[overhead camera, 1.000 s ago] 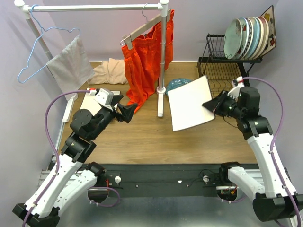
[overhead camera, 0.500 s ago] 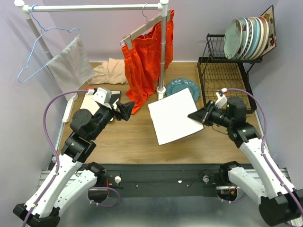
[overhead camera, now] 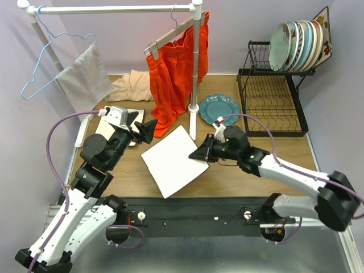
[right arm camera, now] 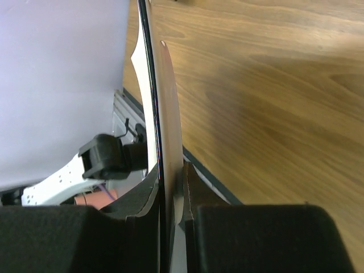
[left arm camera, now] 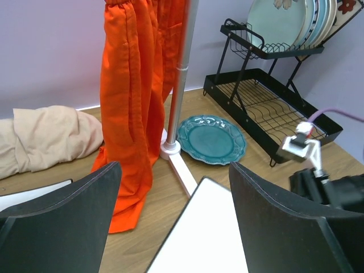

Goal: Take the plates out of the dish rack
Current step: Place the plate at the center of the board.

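Holding: the right hand (overhead camera: 203,152) is clenched on one edge of a square white plate (overhead camera: 173,161). The right wrist view shows the plate edge-on, with the fingers (right arm camera: 196,193) pressed against both faces.
Plate in the grip: well apart from the dish rack (overhead camera: 272,102), it sits tilted over the near middle of the desk (overhead camera: 273,142). Its near corner reaches the desk's front edge. I cannot tell whether it touches the wood.
Other arm: the left hand (overhead camera: 145,129) is released, with its jaws wide apart and nothing between them. It hangs beside the hem of the orange garment (overhead camera: 173,79) and faces the held plate.
On the desk: a teal plate (overhead camera: 219,107) lies flat just beside the foot of the white clothes rail (overhead camera: 197,68), between that foot and the rack.
Rack: black wire, at the far right of the desk. A row of round plates (overhead camera: 296,45) stands on edge in its upper shelf, with a square flowered plate (overhead camera: 325,34) leaning at the right end.
Laundry: the orange garment hangs from the rail. A beige cloth (overhead camera: 131,86) lies at the back left, and a grey cloth (overhead camera: 84,79) hangs near the rail's left end.
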Action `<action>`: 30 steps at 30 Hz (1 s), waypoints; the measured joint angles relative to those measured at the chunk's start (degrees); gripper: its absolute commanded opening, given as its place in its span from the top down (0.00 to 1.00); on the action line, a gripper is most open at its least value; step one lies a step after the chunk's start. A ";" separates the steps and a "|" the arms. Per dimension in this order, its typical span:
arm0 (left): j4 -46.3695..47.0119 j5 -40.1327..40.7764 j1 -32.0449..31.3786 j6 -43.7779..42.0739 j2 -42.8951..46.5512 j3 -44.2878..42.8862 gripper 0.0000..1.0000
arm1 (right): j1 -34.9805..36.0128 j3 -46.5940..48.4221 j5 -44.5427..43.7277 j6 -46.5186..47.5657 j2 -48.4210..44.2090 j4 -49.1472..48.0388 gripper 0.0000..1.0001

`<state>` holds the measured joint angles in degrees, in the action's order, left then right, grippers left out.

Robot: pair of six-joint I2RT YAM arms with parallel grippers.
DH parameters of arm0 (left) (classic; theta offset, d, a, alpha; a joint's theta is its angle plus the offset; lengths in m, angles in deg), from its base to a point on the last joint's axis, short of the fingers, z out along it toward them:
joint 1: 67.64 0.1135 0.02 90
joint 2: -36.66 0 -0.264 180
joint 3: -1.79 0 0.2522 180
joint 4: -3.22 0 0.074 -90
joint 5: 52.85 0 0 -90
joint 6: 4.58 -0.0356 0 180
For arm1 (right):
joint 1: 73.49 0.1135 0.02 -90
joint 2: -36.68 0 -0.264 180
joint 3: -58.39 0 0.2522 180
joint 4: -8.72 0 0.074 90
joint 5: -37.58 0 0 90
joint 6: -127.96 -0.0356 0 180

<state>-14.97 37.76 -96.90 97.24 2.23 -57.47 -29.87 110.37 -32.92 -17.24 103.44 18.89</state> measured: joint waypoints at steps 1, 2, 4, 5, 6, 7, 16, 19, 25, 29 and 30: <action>-0.02 0.15 0.00 0.04 0.20 0.00 0.14 | 0.85 0.17 -0.52 -0.33 1.86 -1.60 0.99; 0.00 0.28 0.00 0.09 0.31 0.00 0.14 | 1.60 0.52 -1.20 -0.87 4.24 -4.00 0.99; -0.02 0.52 0.00 0.39 0.61 0.00 0.14 | 2.91 1.62 -2.60 -1.90 8.96 -8.35 0.99; -0.02 0.57 0.00 0.48 0.72 0.00 0.14 | 3.32 2.23 -3.17 -2.19 10.58 -9.94 0.99; -0.02 0.66 0.00 0.61 0.83 0.00 0.14 | 3.63 2.86 -3.56 -2.47 12.20 -11.41 0.99; -0.09 0.81 0.00 0.87 0.94 -0.04 0.14 | 3.96 3.54 -4.13 -2.73 13.46 -12.90 0.99; -5.79 2.32 0.00 2.25 1.36 -6.86 0.14 | 5.38 11.89 -10.25 -5.81 25.97 -28.11 0.99; -8.20 3.78 0.00 2.84 1.77 -11.08 0.14 | 6.25 16.22 -12.48 -7.78 31.98 -32.26 0.99; -10.71 5.60 0.00 3.23 2.34 -15.85 0.14 | 9.05 24.41 -18.21 -12.33 44.17 -38.36 0.99; -13.03 6.16 0.02 3.48 2.34 -16.02 0.15 | 11.13 30.82 -22.67 -15.58 52.22 -39.82 0.99; -13.64 6.32 0.00 3.48 2.34 -16.02 0.15 | 11.67 32.46 -23.93 -16.65 54.16 -40.06 0.99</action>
<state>-28.60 44.07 -96.90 100.71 4.56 -73.49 -18.20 142.83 -56.85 -33.89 157.61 -21.18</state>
